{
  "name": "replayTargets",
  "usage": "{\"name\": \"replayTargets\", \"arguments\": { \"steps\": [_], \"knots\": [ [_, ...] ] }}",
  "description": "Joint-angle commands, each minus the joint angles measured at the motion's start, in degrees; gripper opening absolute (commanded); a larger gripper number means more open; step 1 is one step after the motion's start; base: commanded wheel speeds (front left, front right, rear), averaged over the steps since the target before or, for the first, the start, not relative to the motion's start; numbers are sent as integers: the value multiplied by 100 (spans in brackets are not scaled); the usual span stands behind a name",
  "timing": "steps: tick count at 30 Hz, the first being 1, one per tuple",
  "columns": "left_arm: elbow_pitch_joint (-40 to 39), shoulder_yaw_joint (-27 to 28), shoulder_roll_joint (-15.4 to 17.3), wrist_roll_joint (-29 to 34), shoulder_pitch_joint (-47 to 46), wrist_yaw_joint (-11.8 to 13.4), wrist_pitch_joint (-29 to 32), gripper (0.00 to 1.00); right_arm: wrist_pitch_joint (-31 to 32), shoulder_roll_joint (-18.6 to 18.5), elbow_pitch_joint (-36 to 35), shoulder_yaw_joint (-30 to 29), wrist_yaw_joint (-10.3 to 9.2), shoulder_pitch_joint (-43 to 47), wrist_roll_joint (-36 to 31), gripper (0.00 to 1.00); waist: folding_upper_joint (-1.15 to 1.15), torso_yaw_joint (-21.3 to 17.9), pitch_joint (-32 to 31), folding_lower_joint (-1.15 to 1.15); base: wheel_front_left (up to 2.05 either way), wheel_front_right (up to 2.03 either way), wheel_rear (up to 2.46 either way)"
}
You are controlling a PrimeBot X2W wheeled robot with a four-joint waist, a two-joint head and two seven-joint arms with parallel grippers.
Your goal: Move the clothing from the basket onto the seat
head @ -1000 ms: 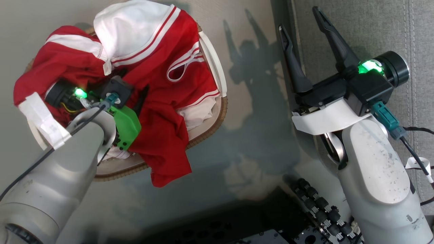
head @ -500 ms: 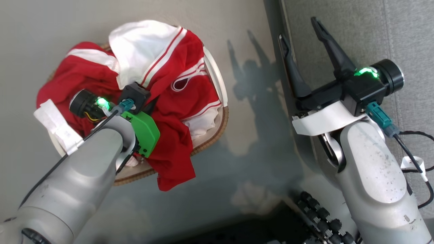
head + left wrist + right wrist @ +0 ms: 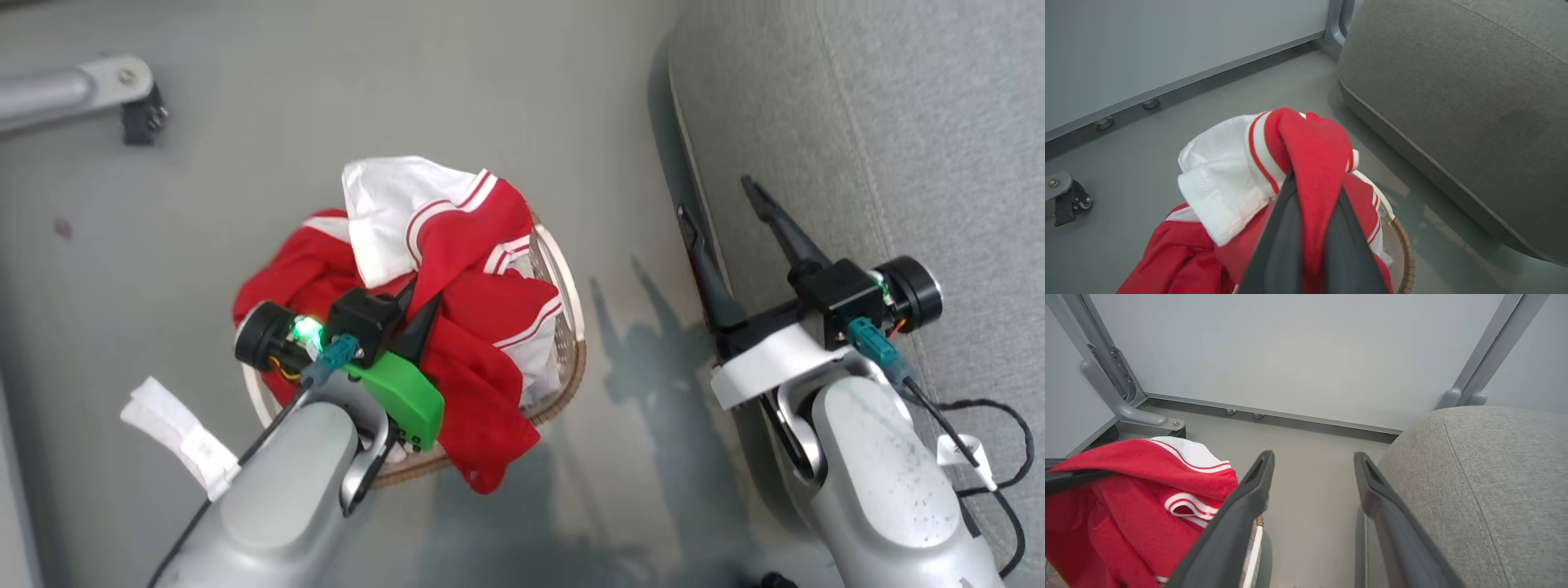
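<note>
Left gripper [image 3: 1314, 181] clamps a red fold of the clothing [image 3: 482, 327], fingertips buried in cloth. The rest is heaped in the basket [image 3: 578, 359], its inside hidden. Right gripper [image 3: 1313, 457] is spread wide at the edge of the seat [image 3: 898, 122]. The left wrist view shows the clamp plainly, the head view barely.

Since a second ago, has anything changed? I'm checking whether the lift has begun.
The left hand, shut on a fold of the clothing, has pulled that fold up into a peak; the rest of the garment still lies in the basket. The head camera has shifted too, so the scene sits differently in its view. The right hand stays open beside the seat, and the basket stays on the floor.
</note>
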Motion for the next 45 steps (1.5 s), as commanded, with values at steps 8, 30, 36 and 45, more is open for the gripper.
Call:
{"name": "replayTargets", "arguments": {
  "steps": [8, 30, 36, 45],
  "knots": [
    [-711, 802, -329, 533, 842, -99, -6, 0, -26, -23, 248, 19, -4, 541, 74, 100, 0, 496, -1549, 0, 0, 0, 0],
    [-1410, 1531, -669, 731, 1799, -146, -6, 0, -26, -23, 692, 253, -4, 1864, 323, 100, 0, 777, -3018, 0, 0, 0, 0],
    [-1485, 1553, -728, 664, 1920, -147, -6, 0, -26, -21, 796, 450, -4, 1989, 392, 100, 0, 879, -3150, 0, 0, 0, 0],
    [-1626, 1325, -792, 620, 1776, -147, -6, 0, -25, -164, 1113, 1841, -4, 1395, 673, 100, 0, 1176, -3116, 0, 0, 0, 0]
  ]
}}
